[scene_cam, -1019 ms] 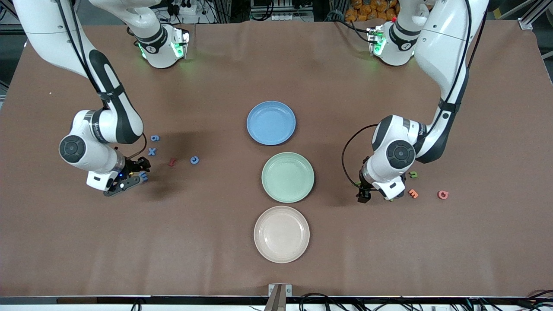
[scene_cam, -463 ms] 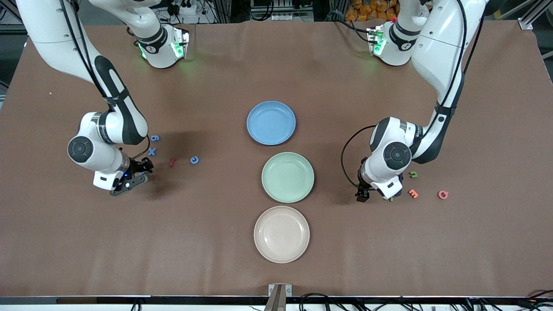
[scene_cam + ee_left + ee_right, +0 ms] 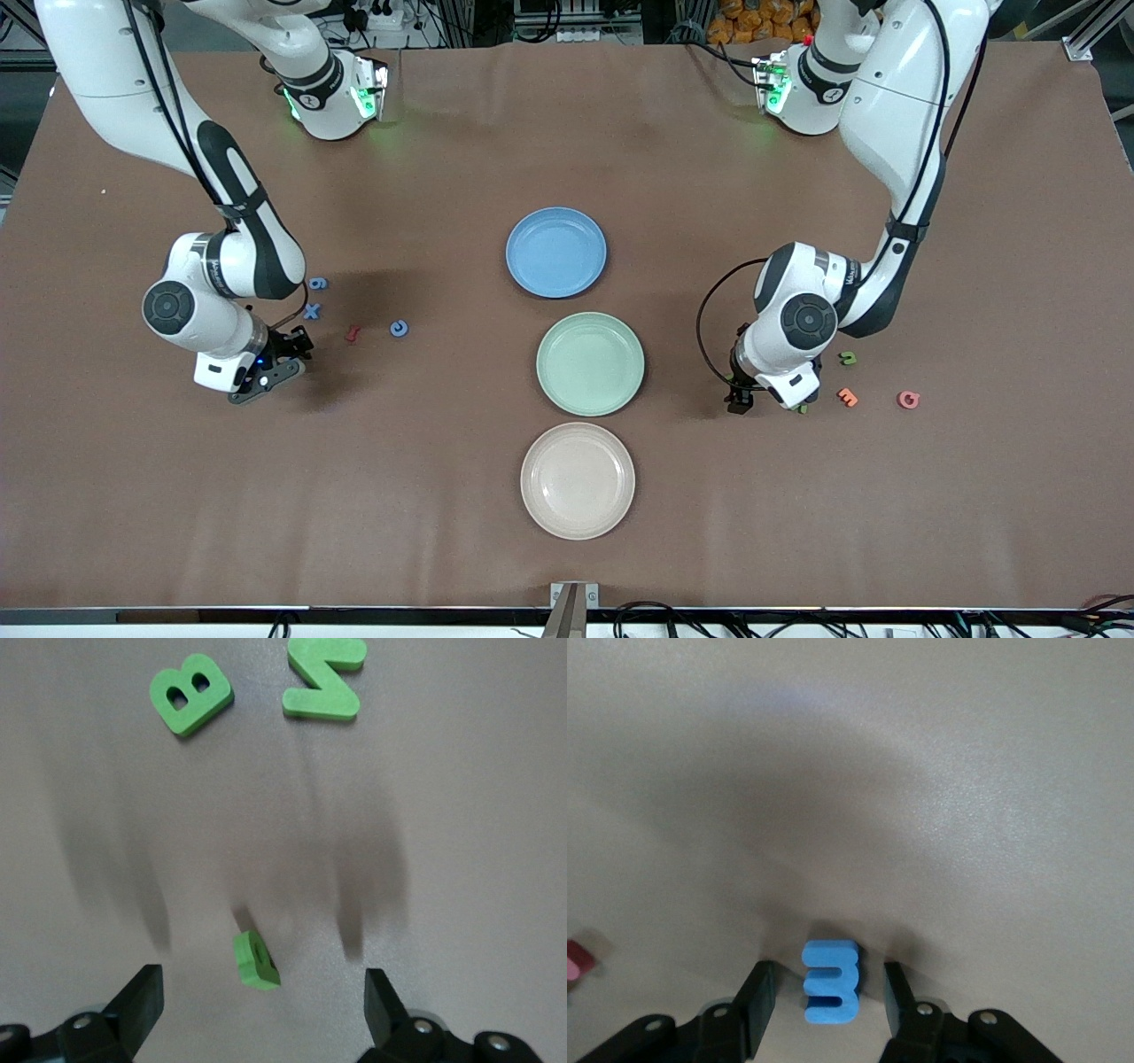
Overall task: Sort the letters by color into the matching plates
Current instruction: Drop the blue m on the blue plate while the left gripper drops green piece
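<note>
So the right gripper [image 3: 826, 1005] has its fingers just bracketing a blue 3 [image 3: 830, 981] on the table, not clearly pinching, bound for the blue plate [image 3: 556, 252], while the left gripper [image 3: 261, 1001] hangs spread wide around a small green letter [image 3: 255, 959].
</note>
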Available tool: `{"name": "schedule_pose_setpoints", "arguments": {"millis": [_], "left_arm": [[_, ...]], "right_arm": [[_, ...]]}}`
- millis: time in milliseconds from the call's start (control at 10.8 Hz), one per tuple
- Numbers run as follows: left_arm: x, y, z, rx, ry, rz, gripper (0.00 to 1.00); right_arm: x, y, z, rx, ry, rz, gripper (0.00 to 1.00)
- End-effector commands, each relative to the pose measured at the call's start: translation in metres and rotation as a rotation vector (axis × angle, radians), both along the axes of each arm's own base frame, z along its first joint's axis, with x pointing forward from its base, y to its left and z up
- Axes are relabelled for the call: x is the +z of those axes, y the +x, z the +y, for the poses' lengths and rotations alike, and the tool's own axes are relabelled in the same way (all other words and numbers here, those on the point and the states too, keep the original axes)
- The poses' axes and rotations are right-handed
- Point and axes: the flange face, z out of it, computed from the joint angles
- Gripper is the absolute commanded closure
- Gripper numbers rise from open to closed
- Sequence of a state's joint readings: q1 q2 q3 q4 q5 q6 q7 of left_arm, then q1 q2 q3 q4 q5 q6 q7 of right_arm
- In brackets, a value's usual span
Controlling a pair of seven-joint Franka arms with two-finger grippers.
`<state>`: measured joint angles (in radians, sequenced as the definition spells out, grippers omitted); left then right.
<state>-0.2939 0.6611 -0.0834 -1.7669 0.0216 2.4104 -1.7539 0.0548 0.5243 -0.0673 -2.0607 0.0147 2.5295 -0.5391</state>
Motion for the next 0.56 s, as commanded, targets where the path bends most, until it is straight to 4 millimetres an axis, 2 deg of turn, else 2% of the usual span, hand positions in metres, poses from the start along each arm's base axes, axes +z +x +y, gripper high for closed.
{"name": "schedule_pose_setpoints", "arguments": {"millis": [0,278,463], "left_arm": [[-0.004,-0.001,0.001,0.021,0.006,-0.005,0.00],[-0.009,-0.002,0.002,0.016,0.015,-0.001,0.00],[-0.014,-0.003,0.002,0.020,0.026,0.003,0.00]], "right_arm": [[-0.005,0.001,-0.007,0.051,0.001,-0.006,1.00],[0.010,0.005,-0.004,0.037,0.009,-0.024,1.00],[0.027,0.007,0.007,0.024,0.013,-0.033,1.00]]}}
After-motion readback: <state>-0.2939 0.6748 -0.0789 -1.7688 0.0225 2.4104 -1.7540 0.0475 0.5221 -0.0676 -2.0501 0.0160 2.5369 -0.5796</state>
